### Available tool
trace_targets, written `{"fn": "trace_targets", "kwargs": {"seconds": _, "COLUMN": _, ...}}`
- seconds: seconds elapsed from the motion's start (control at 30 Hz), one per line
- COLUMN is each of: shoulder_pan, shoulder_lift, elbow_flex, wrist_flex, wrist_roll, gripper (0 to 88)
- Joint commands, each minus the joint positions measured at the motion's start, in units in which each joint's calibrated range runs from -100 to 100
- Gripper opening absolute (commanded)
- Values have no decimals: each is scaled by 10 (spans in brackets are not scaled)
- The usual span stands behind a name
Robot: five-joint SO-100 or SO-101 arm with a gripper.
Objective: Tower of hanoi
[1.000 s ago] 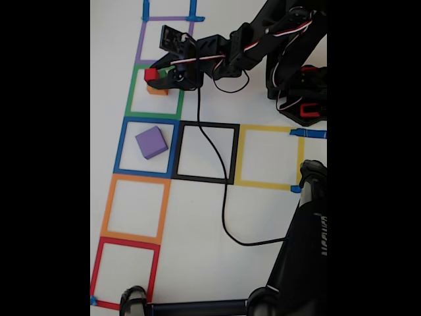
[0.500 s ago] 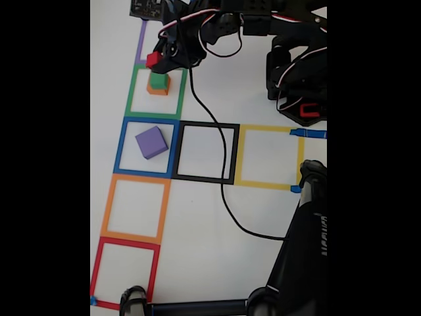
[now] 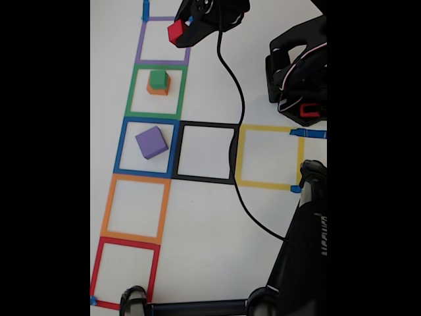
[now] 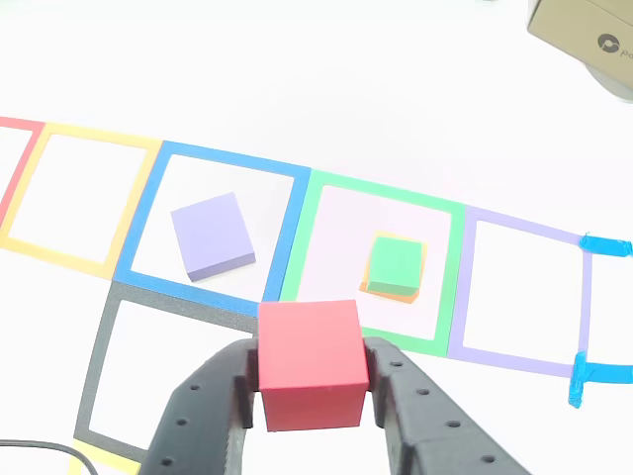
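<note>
The hand [image 4: 312,381] is closed on the red cube [image 4: 311,362], one black finger [image 4: 213,396] pressed to each side, and the cube hangs clear of the white tabletop [image 3: 210,217]. In the fixed view the hand [image 3: 179,31] holds the red cube [image 3: 175,30] up at the right edge of the purple tape square [image 3: 162,41] (the topmost outline in the column).

Just below it there, the green tape square [image 3: 156,92] holds the green cube [image 3: 158,79], which sits on top of the orange cube [image 3: 156,90]; in the other view the green cube [image 4: 395,264] covers most of the orange cube [image 4: 423,259], leaving a thin border. Next down in the fixed view, the purple cube [image 3: 151,142] lies alone, turned slightly askew, inside the blue tape square [image 3: 147,147]. Beside that square are a black tape square [image 3: 208,152] and a yellow one [image 3: 270,157]. A black cable [image 3: 233,131] trails from the arm across the tabletop.
</note>
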Motion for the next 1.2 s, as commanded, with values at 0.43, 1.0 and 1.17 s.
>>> {"fn": "trace_targets", "kwargs": {"seconds": 0.43, "shoulder_pan": -90, "shoulder_lift": -82, "elbow_flex": 611, "wrist_flex": -573, "wrist_roll": 0, "gripper": 16}}
{"fn": "trace_targets", "kwargs": {"seconds": 1.0, "shoulder_pan": -158, "shoulder_lift": 300, "elbow_flex": 764, "wrist_flex": -1194, "wrist_roll": 0, "gripper": 18}}
{"fn": "trace_targets", "kwargs": {"seconds": 1.17, "shoulder_pan": -151, "shoulder_lift": 382, "elbow_flex": 764, "wrist_flex": -1278, "wrist_roll": 0, "gripper": 18}}
